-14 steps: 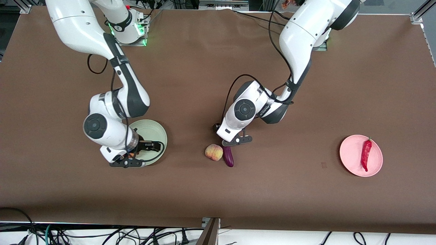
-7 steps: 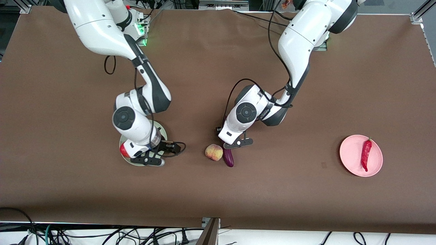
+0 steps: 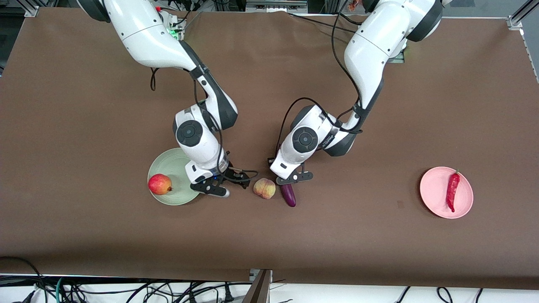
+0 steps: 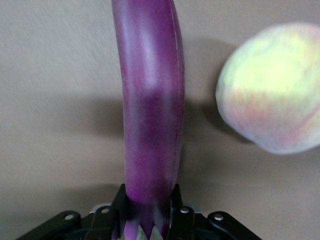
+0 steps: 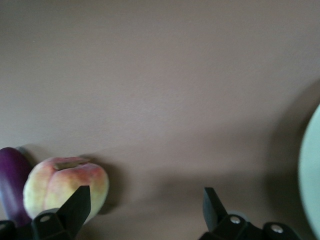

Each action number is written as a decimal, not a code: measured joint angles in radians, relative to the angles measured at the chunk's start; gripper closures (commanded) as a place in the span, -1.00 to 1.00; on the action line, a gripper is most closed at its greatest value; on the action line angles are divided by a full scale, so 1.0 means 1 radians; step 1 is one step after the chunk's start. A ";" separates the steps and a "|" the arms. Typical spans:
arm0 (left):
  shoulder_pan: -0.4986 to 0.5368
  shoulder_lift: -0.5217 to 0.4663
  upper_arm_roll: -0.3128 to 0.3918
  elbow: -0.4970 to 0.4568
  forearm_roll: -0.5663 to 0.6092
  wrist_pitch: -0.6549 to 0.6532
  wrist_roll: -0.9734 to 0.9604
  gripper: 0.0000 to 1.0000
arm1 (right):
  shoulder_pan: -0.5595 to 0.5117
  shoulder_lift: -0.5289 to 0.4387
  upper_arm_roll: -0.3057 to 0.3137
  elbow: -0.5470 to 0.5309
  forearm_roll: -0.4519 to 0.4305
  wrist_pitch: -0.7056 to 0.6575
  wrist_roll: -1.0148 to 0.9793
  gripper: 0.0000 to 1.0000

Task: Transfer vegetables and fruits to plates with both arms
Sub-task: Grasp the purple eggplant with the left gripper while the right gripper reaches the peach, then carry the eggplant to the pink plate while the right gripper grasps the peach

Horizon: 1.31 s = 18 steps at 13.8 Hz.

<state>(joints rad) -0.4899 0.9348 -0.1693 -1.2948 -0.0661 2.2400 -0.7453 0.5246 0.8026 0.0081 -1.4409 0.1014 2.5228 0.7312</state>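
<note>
Left gripper (image 4: pixel 147 220): it is sitting low over the stem end of the eggplant (image 4: pixel 150 110), and in the left wrist view its two black fingers (image 4: pixel 120 210) are pressing against either side of the pale-purple cap, so it is gripping the eggplant

Eggplant: it is lying on the brown table (image 3: pixel 379 105) near the middle, its rounded tip pointing toward the front camera; I cannot tell whether it is resting on the cloth or barely lifted

Right gripper (image 5: pixel 145 205): it is hanging low over the bare table between the green plate (image 3: pixel 168 166) and the peach (image 3: pixel 264 188), its fingers spread wide apart and holding nothing

Peach: it is sitting on the table just beside the eggplant, toward the right arm's end, a narrow strip of cloth showing between the two in the left wrist view

Pomegranate (image 3: pixel 160 184): it is resting on the green plate, at the rim toward the right arm's end of the table

Green plate: it is lying toward the right arm's end, its inner part partly covered by the right arm's wrist

Chili pepper (image 3: pixel 453 190): it is lying on the pink plate (image 3: pixel 433 189), green stem pointing away from the front camera

Pink plate: it is sitting well apart from the other things, toward the left arm's end of the table
</note>
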 measured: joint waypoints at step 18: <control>0.676 -0.164 0.033 0.011 0.224 -0.521 1.188 1.00 | 0.105 0.103 0.031 0.004 0.000 0.260 0.251 -0.99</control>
<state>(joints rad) 0.1866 0.7710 -0.1367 -1.2836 0.1580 1.7187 0.4431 0.6298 0.9058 0.0387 -1.4369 0.1014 2.7831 0.9820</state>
